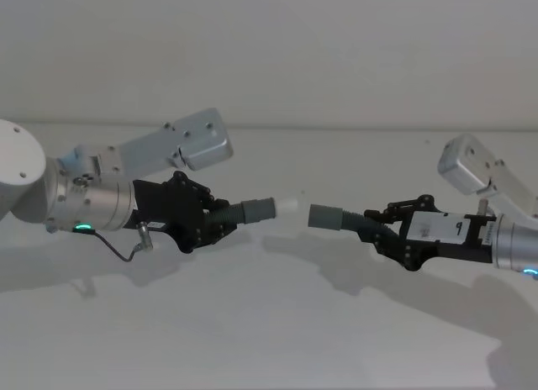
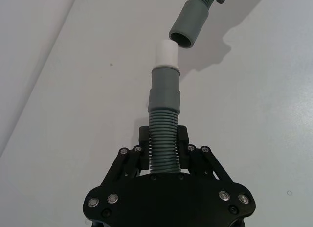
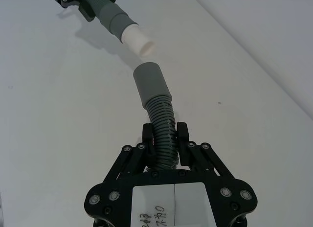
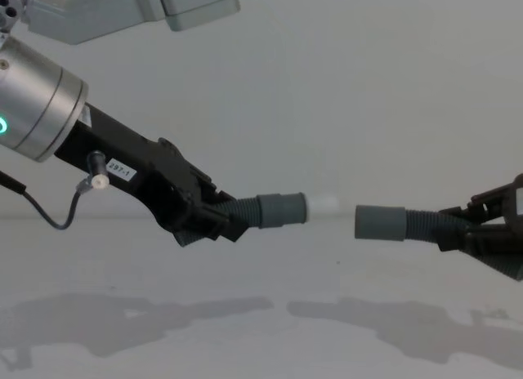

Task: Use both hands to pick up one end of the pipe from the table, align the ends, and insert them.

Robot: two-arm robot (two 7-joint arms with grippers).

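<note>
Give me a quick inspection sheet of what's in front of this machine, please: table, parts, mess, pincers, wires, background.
Surface: white table, bare apart from shadows.
Job's things: left hose piece with white tip; right hose piece with open grey cuff. Ends face each other, a small gap between, not inserted.
Clutter: nothing seen.
Grippers: left pincer shut on its ribbed hose; right pincer likewise. Both held above the table.
Cables: thin black cable under left arm.
Surroundings: plain pale wall.

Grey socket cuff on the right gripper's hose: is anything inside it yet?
No. The socket cuff has an open, dark, empty mouth; deeper in cannot be seen. The white spigot on the left gripper's hose sits just short of it, slightly off-axis, not inserted.
</note>
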